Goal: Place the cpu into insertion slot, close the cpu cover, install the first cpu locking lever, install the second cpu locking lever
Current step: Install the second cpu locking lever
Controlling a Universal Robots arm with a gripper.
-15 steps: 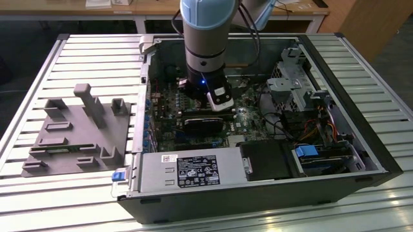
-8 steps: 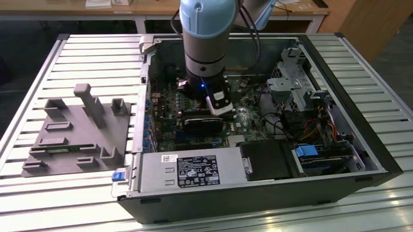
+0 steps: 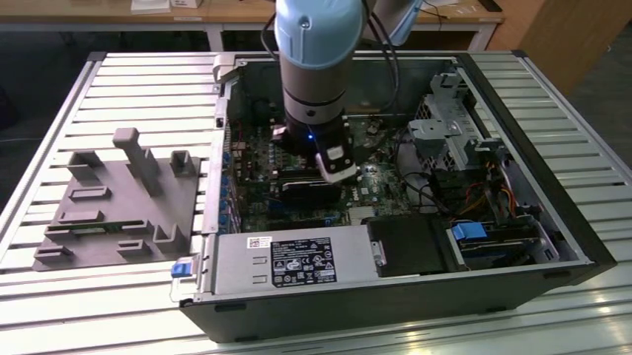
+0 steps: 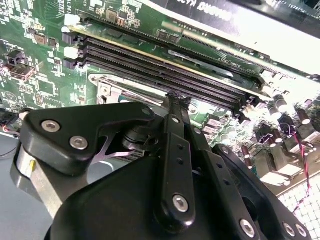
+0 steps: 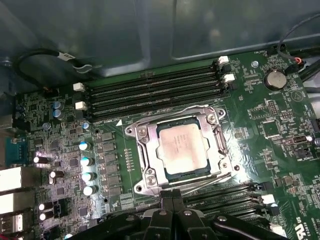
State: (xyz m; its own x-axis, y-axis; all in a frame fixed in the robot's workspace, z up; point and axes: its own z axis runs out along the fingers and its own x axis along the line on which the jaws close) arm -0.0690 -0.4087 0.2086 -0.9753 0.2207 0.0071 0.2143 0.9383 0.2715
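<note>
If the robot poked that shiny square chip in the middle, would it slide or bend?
Probably neither. The cpu has a flat metal top, so it looks stiff. It lies inside the cpu cover, a metal frame that would likely stop sliding. It is thin and small, so probably light.

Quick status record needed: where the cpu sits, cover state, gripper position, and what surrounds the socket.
cpu: seated in the insertion slot, silver top showing
cpu cover: down around the chip, framing it
gripper: fingers together, just beside the socket's edge, holding nothing
memory slots: long black rows on both sides of the socket
locking levers: state unclear
</note>
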